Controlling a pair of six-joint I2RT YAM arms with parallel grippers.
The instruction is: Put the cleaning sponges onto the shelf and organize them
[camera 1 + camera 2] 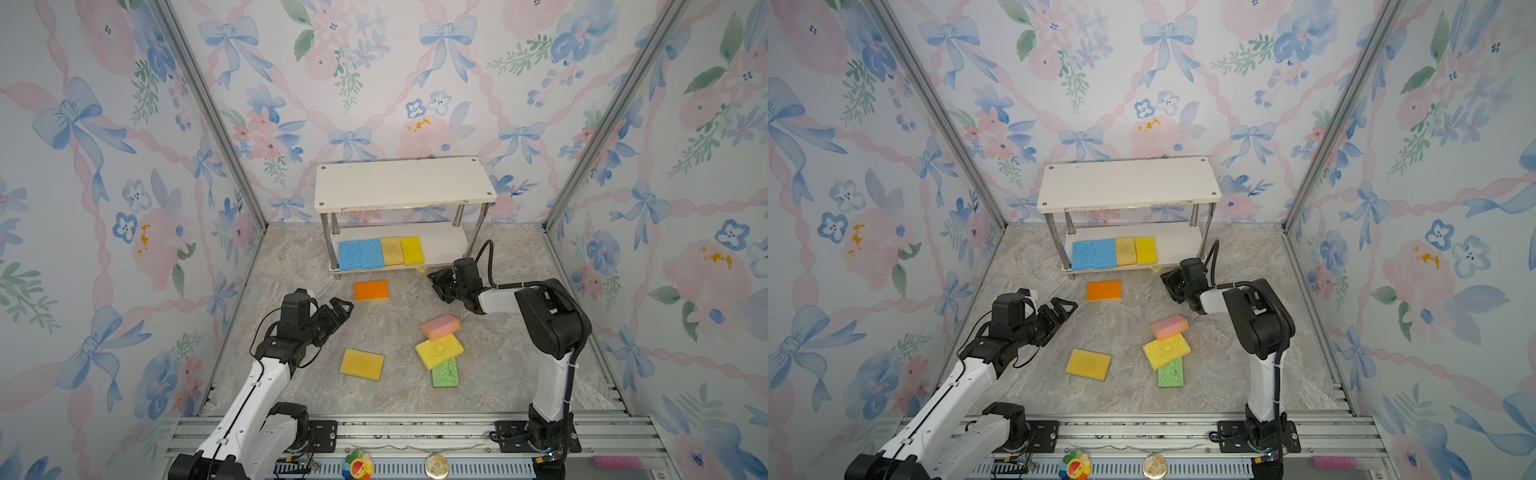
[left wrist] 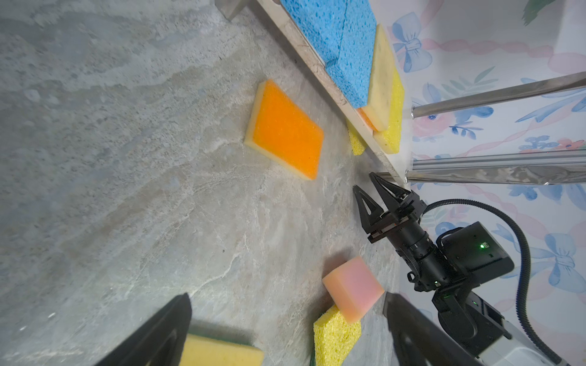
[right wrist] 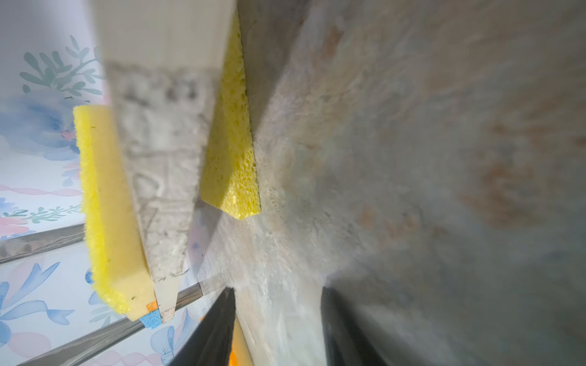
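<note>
right jaws stood half open, empty, by shelf (image 1: 405,183) | left jaws gaped wide, empty | risk: right could shove yellow sponge (image 3: 231,152) deeper under shelf, or nudge it

You see two blue sponges (image 1: 360,254); one green sponge (image 1: 445,372); one orange sponge (image 1: 371,290); one pink sponge (image 1: 440,326); five yellowish sponges (image 1: 439,351); one shelf (image 1: 403,183).

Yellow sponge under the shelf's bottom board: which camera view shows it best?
The right wrist view: the yellow sponge is close, pores visible, on the floor beneath the shelf board. Both top views catch only a corner; the left wrist view, one small end.
</note>
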